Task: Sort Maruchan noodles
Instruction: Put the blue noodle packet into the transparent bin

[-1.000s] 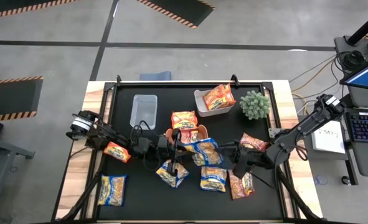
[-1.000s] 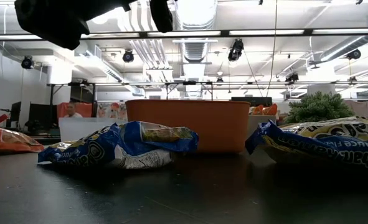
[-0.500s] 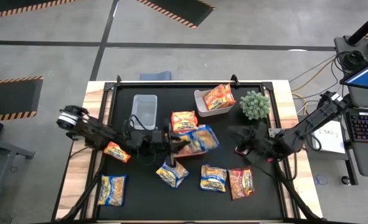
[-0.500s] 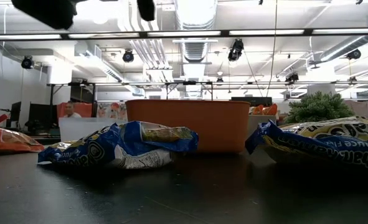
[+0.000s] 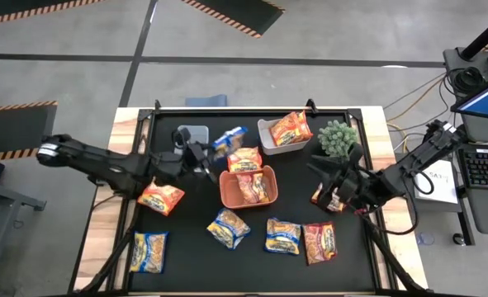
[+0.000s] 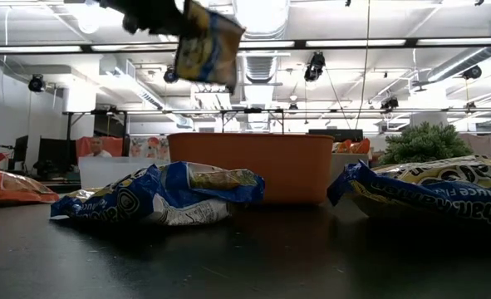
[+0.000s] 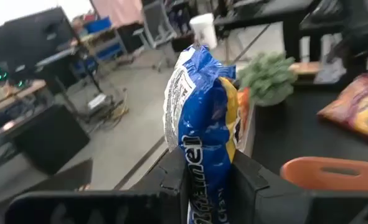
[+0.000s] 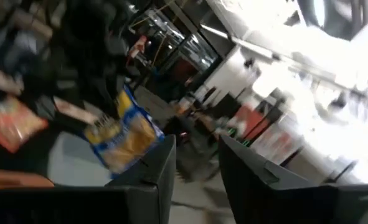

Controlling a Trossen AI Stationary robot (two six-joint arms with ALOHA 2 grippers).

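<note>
— 1 blue packet (image 7: pixel 203 137) sits pinched in the left gripper (image 5: pixel 209 150), lifted between the clear bin (image 5: pixel 187 145) and white bin (image 5: pixel 275 135).
— And the right gripper (image 5: pixel 330 177)?
— Empty, fingers slightly parted, beside the plant (image 5: pixel 338 138). Low view shows the packet hanging above the orange bin (image 6: pixel 249 164).

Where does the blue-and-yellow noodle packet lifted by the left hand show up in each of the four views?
High view: blue-and-yellow packet above the table, between the clear bin and the white bin.
Low view: top centre, hanging above the orange bin.
Left wrist view: centre, clamped upright in the left hand.
Right wrist view: left of centre, far off.
Shared landmark: the orange bin, visible in the high, low and left wrist views.
</note>
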